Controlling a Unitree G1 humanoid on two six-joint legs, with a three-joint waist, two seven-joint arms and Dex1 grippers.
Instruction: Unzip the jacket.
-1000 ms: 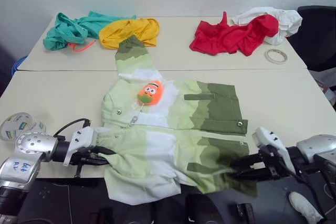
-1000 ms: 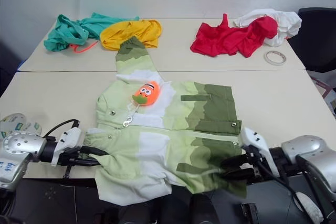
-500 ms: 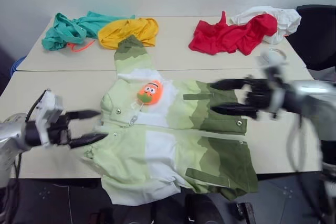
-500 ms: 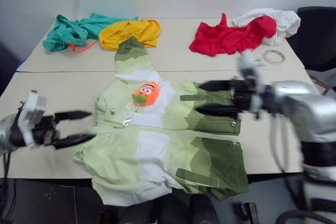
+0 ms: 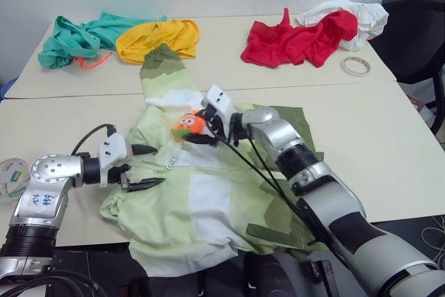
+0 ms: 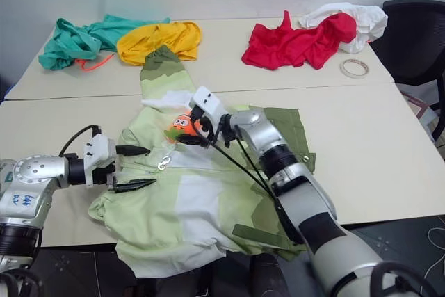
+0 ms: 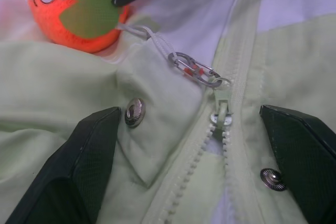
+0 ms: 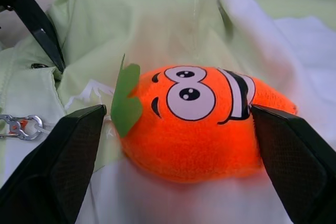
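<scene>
Both my grippers over the jacket (image 5: 208, 193)
Right gripper (image 8: 173, 124) open, straddling the orange toy (image 8: 202, 121); left gripper (image 7: 205, 145) open, straddling the zipper (image 7: 220, 114) just beside it.

Two beige counters (image 5: 389, 144) stand edge to edge: the jacket (image 5: 208, 193) sprawls across the near one; teal (image 5: 69, 36), yellow (image 5: 156, 36), red (image 5: 292, 39) and white (image 5: 351, 12) garments and a tape roll (image 5: 354, 66) lie on the far one.

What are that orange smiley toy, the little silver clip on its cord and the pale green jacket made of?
The orange fish-faced toy looks like soft plush: its surface is fuzzy, with a flat green felt-like fin. The small silver clip appears to be shiny metal wire. The banded green, white and olive jacket seems a matte woven cloth, creasing softly, with glinting metal-looking snap buttons.
</scene>
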